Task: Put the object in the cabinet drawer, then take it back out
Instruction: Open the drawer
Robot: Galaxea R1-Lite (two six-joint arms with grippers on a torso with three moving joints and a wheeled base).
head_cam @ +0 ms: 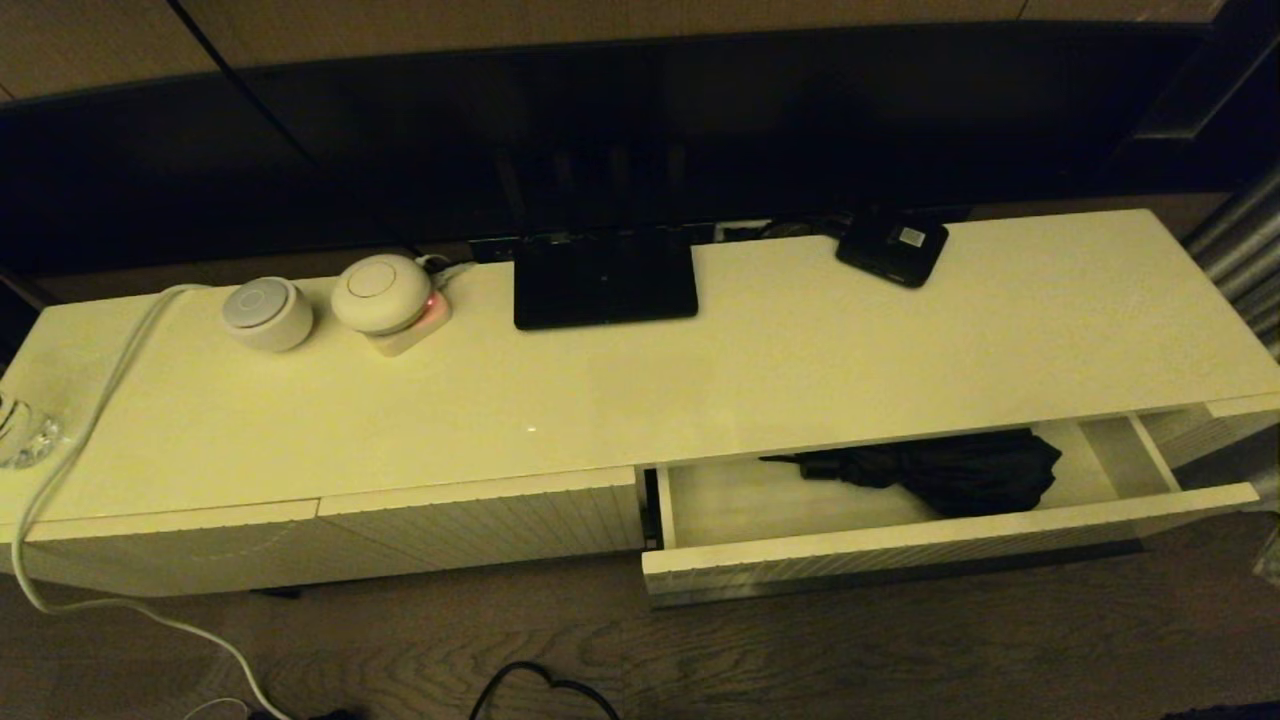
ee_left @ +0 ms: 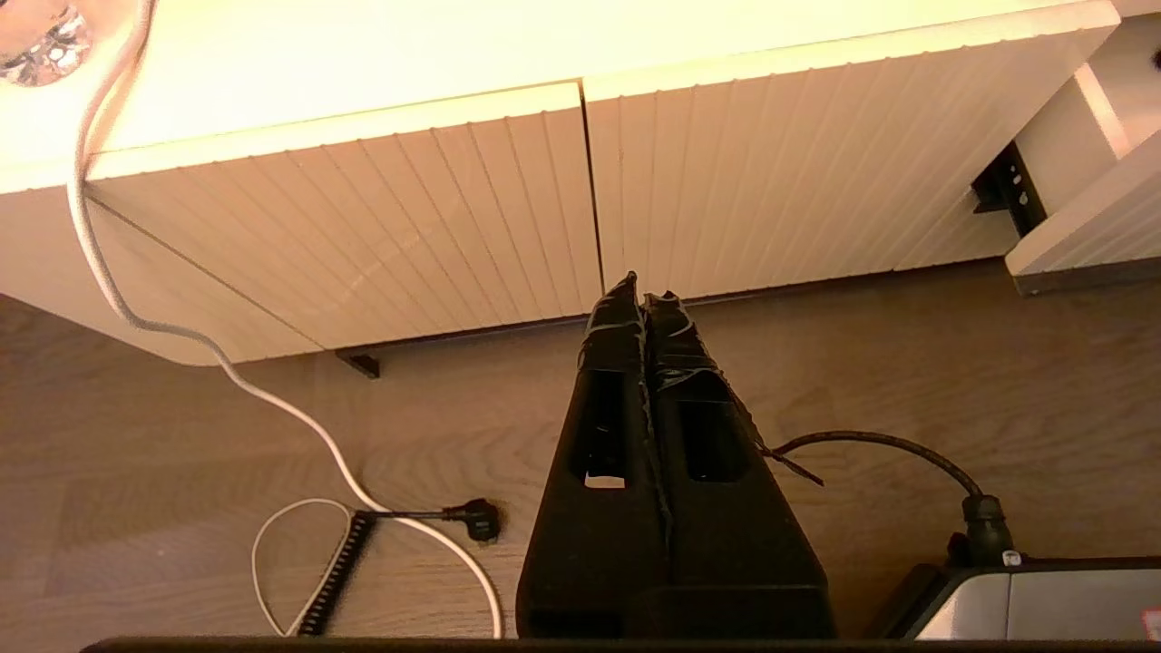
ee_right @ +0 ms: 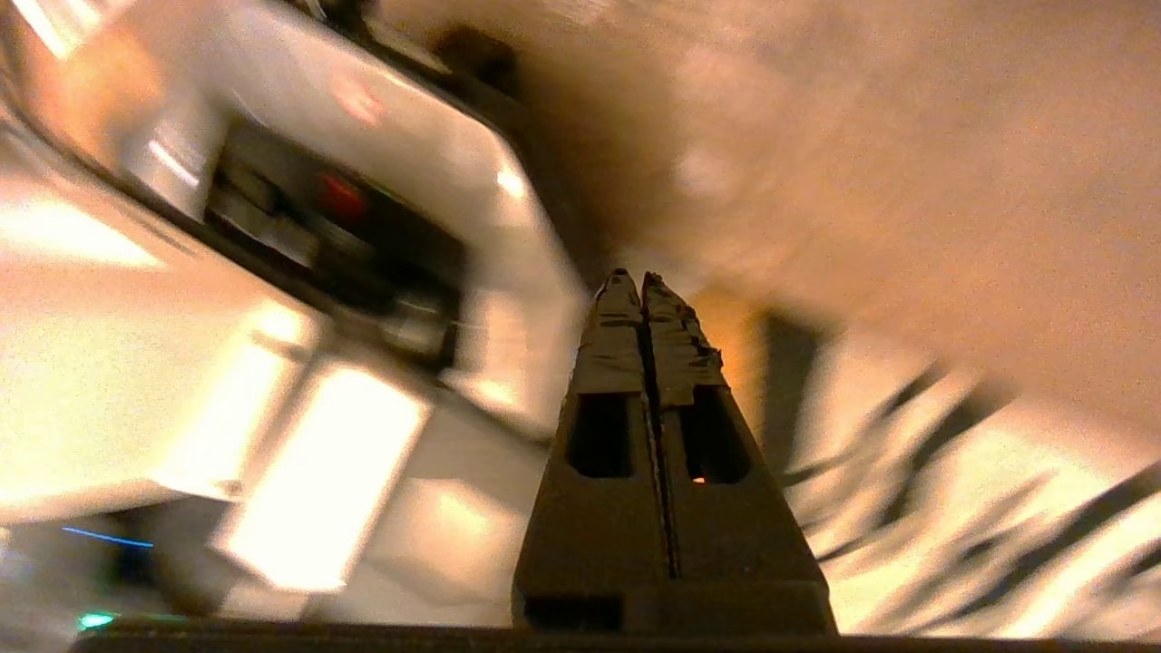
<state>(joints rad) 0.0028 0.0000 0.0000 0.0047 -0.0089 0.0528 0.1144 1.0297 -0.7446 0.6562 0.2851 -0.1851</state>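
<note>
The black folding umbrella point(head_cam: 950, 470) lies inside the cabinet drawer point(head_cam: 900, 550), which stands pulled out at the right of the low cream cabinet; its handle end points left. Neither gripper shows in the head view. My left gripper point(ee_left: 642, 286) is shut and empty, held low above the floor in front of the closed ribbed panels. My right gripper point(ee_right: 637, 279) is shut and empty too, away from the cabinet beside the robot's own body, with blurred surroundings.
On the cabinet top point(head_cam: 700, 380) stand a screen's black foot point(head_cam: 604, 280), a small black box point(head_cam: 892, 246), two round white devices point(head_cam: 325, 300) and a glass point(head_cam: 20, 430). A white cable point(head_cam: 60, 480) hangs to the floor. Closed ribbed panels point(ee_left: 544, 199) fill the cabinet's left.
</note>
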